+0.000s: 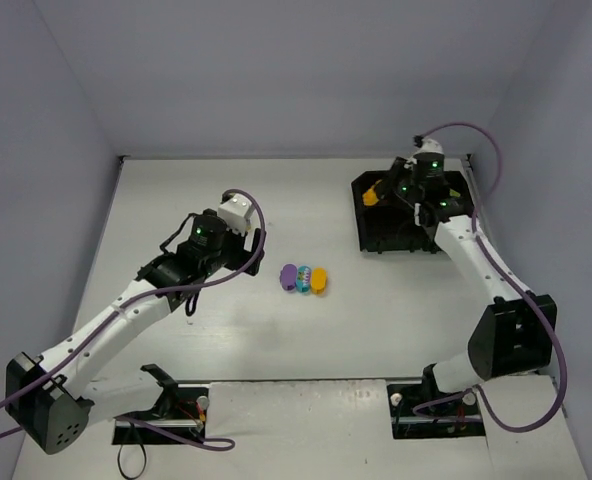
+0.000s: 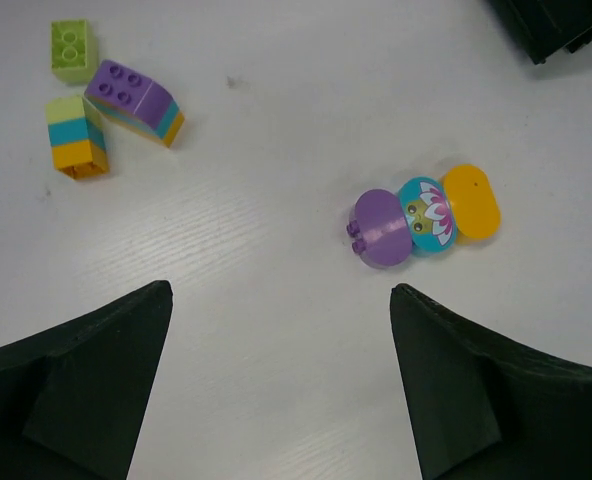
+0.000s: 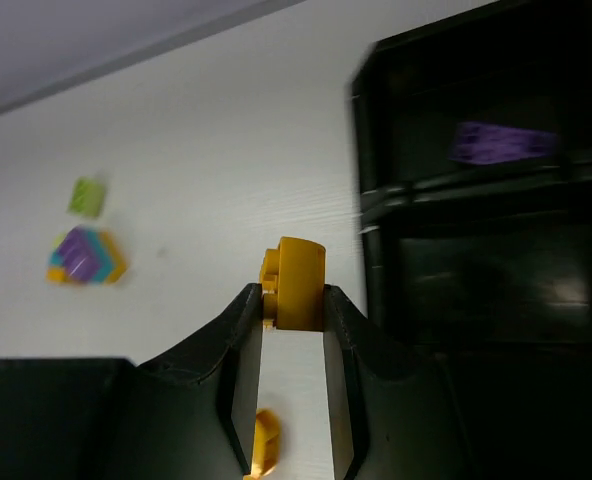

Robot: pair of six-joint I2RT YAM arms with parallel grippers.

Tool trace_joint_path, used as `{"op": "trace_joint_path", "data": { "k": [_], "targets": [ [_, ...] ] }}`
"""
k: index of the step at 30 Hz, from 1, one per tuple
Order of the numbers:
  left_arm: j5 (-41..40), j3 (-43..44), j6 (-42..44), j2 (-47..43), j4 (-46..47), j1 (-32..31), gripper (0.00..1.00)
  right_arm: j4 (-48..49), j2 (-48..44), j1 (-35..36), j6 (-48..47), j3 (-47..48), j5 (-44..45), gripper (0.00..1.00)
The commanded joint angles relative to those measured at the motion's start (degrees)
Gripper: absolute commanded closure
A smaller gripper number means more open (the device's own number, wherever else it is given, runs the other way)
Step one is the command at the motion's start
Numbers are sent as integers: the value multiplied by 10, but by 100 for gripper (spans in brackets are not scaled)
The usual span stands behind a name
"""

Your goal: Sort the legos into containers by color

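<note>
right wrist: pincer clamped on an orange brick beside the tray

right pincer [image 3: 294, 302]: jaws closed on an orange rounded brick [image 3: 298, 282]. smooth glossy plastic, curved end up, studs on the side facing left. black tray [image 3: 376, 150] just right of the fingertips, with thin moulded walls and dividers. a flat purple brick [image 3: 501, 143], blurred, lies in a compartment ahead and right of the pincer.

left pincer [image 2: 281, 390]: jaws spread wide, nothing between them. the fingers [image 2: 86, 390] are matte black wedges. ahead and a little right, on the white table [image 2: 276, 150] with its faint wood grain, three flat ovals touch in a row: purple oval [image 2: 381, 228], cyan oval [image 2: 426, 216] with a printed flower face, orange oval [image 2: 471, 202].

ahead and far left: a lime brick [image 2: 73, 50], square, four studs up. just beside it a tilted purple-topped stack [image 2: 136, 100] with cyan and orange layers under it. touching that, a banded stack [image 2: 74, 135] of lime, cyan and orange. all three lie well apart from the fingers.
</note>
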Motion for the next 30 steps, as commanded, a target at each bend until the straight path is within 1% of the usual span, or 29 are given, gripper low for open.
{"op": "trace_joint_path", "data": {
  "k": [1,2,5,8,12,15,19,23,25,26,29,30],
  "targets": [
    [-32,-21,-78,-5,20,11,17,-26,-44,-46,-13,-2,140,100],
    [-27,-27,-83,-3,22,12,17,-31,-44,-72,-13,-4,181,100],
    [-22,-38,-88,5,26,14,17,-52,-41,-118,-14,-5,240,100],
    [-21,-34,-93,11,21,14,17,-64,-31,-175,-21,-7,272,100],
    [-22,-30,-105,18,20,15,17,-65,-2,-221,-26,-3,262,98],
    [-15,-26,-111,28,19,14,17,-65,42,-238,-24,-1,242,96],
    [0,-16,-117,47,10,15,17,-58,113,-240,-23,9,219,94],
    [2,-16,-119,49,10,16,17,-40,153,-240,-34,28,194,93],
    [1,-18,-118,48,10,16,17,-34,167,-240,-40,38,191,87],
    [-1,-18,-118,48,9,16,17,-31,170,-240,-45,42,191,77],
    [-5,-20,-118,46,10,16,17,-31,179,-240,-49,56,187,56],
    [-6,-20,-118,47,10,15,17,-31,175,-240,-50,60,185,47]
  ]
}}
